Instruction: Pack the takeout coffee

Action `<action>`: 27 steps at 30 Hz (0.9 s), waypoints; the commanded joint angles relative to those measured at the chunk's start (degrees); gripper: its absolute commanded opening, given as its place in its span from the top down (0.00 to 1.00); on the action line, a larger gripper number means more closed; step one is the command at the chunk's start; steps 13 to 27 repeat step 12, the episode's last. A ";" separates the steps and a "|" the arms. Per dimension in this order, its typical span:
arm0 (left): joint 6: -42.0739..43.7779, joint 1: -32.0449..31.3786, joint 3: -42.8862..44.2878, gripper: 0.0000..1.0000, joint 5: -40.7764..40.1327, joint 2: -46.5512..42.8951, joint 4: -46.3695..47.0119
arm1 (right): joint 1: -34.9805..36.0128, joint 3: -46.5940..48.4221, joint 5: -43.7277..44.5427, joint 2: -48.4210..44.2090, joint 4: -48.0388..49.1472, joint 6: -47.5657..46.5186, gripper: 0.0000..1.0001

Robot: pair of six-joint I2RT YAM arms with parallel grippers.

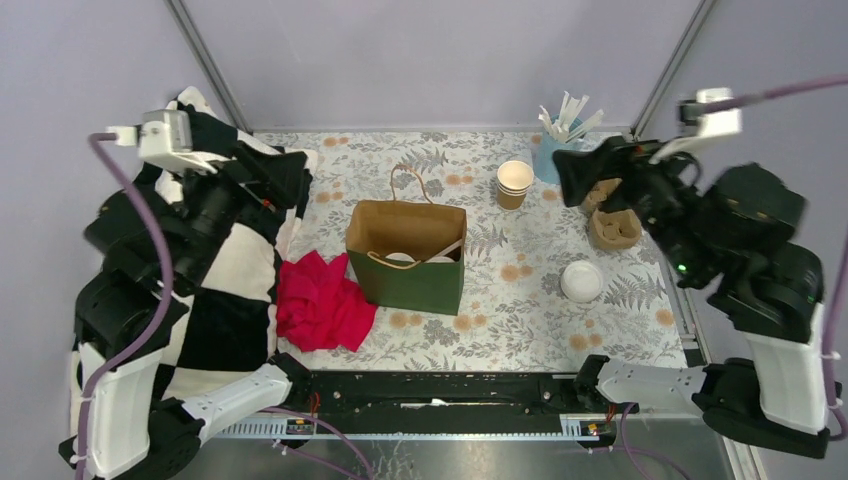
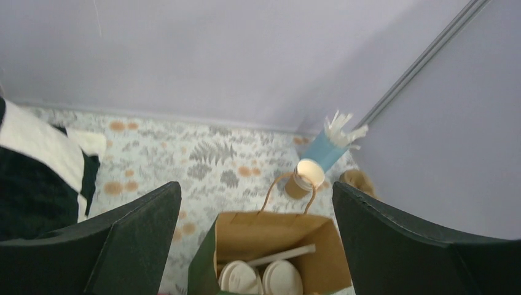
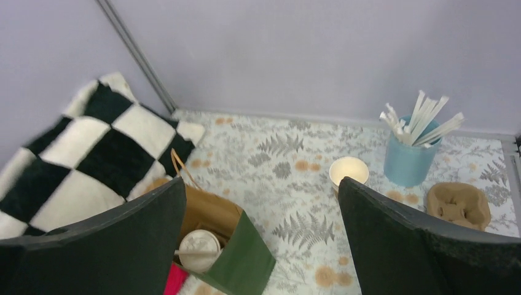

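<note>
Two small tan paper cups with round white lids sit side by side inside the tall green paper bag. A crumpled red cloth lies just beside it, and a loose white lid lies apart on the counter. The left hand and right hand gape wide, empty, above.

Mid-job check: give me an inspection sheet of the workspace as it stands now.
Surface: floral tablecloth, lying flat.
Job's things: two lidded cups inside the green bag; stacked unlidded cups and a loose white lid on the cloth outside it.
Clutter: red cloth, checkered blanket, blue cup of sticks, brown cup carrier.
Grippers: left gripper and right gripper, jaws open, nothing held.
Cables: purple cable on the left arm, another on the right.
Surroundings: lilac walls.
</note>
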 commanded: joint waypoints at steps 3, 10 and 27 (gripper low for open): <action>6.84 -0.16 6.60 0.02 -4.09 0.72 7.11 | 0.17 1.39 4.88 -2.57 6.74 -1.42 0.00; 7.97 -0.18 7.83 0.01 -5.48 1.06 7.80 | 0.14 -2.18 4.29 -3.97 9.06 -2.90 0.00; 8.10 -0.17 8.07 0.01 -5.95 0.89 7.79 | 0.17 -1.16 3.09 -2.98 8.67 -3.17 0.00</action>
